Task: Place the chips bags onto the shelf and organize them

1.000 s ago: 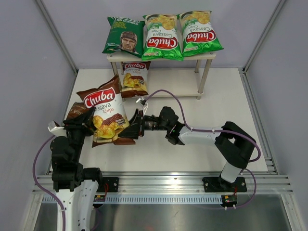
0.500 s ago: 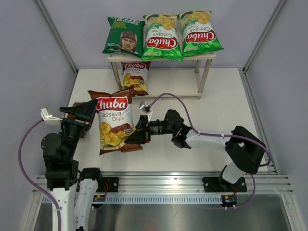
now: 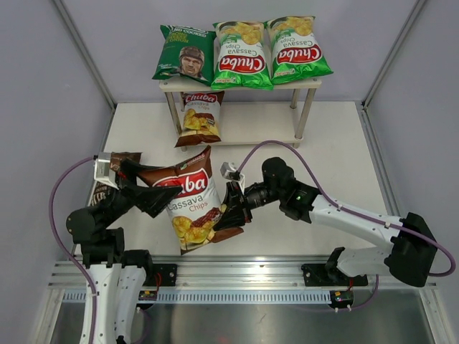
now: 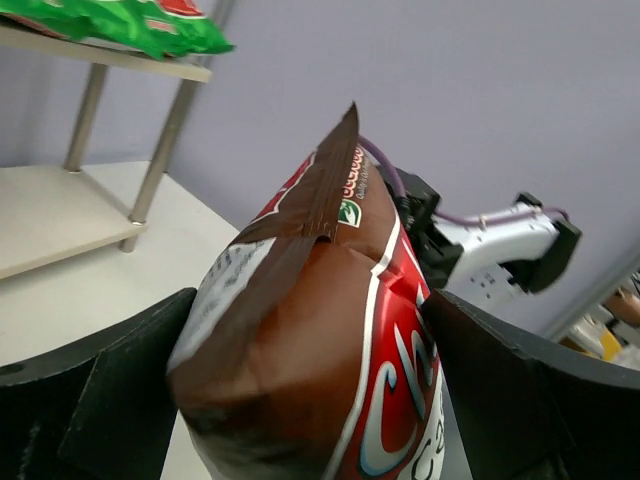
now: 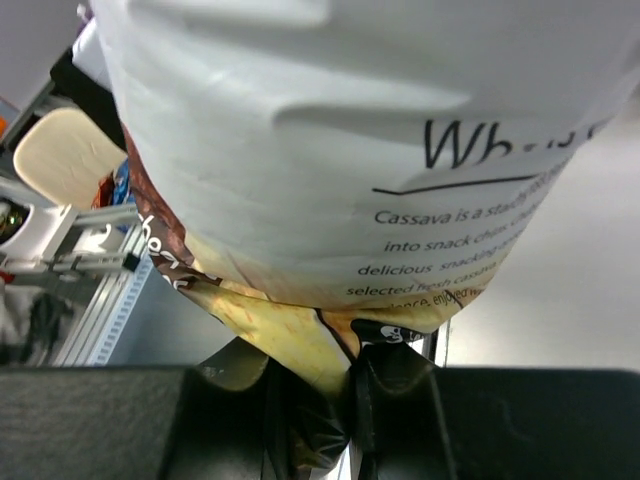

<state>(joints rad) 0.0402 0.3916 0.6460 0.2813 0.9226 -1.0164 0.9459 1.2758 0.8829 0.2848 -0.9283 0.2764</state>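
White table (image 3: 344, 168), cream shelf (image 3: 262, 125), grey walls (image 3: 43, 93)

Top cam: high behind rig, looking down. Wrist cams: v. close, both on same Chuba bag (image 3: 191, 208).

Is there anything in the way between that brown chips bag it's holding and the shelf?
Nothing visible lies between the held brown Chuba bag and the shelf. Another brown Chuba bag takes the lower board's left end; the rest is bare.
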